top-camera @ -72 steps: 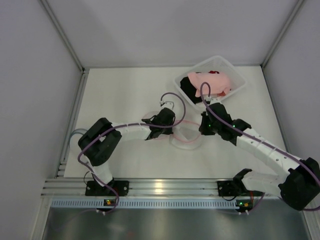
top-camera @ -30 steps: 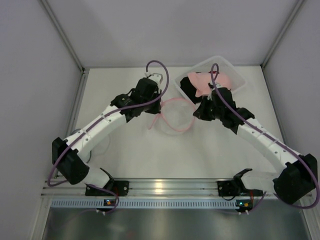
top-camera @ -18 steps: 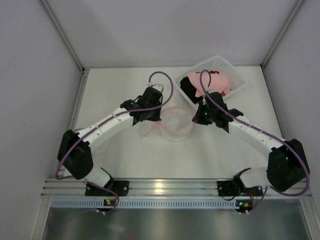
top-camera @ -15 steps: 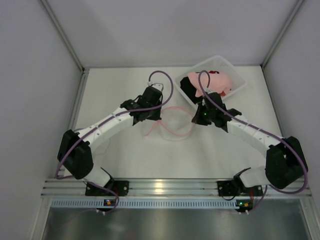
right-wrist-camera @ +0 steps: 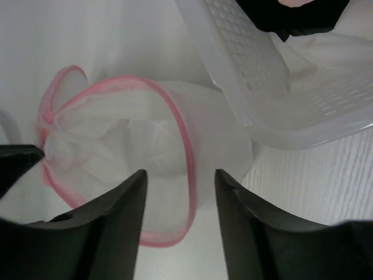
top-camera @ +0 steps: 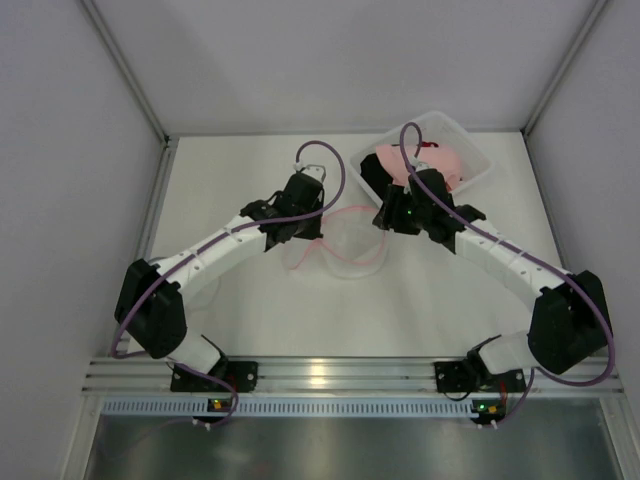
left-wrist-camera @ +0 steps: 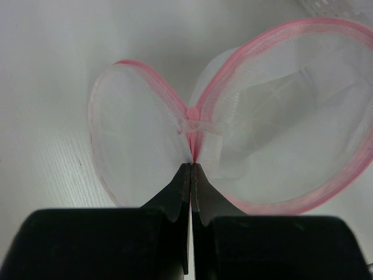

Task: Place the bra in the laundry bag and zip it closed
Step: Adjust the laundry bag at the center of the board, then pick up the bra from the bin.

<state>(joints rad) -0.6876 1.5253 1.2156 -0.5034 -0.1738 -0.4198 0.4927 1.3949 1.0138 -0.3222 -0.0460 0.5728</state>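
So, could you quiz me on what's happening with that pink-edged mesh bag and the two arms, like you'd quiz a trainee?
1. True or false: the left gripper is pinched shut on the laundry bag.
2. Where does the pink garment lie? A in the laundry bag; B in the white bin; C hanging from the left gripper.
3. Fill in: the right gripper hangs over the bag's mouth with its jaws ____.
Key: 1 true; 2 B; 3 open.
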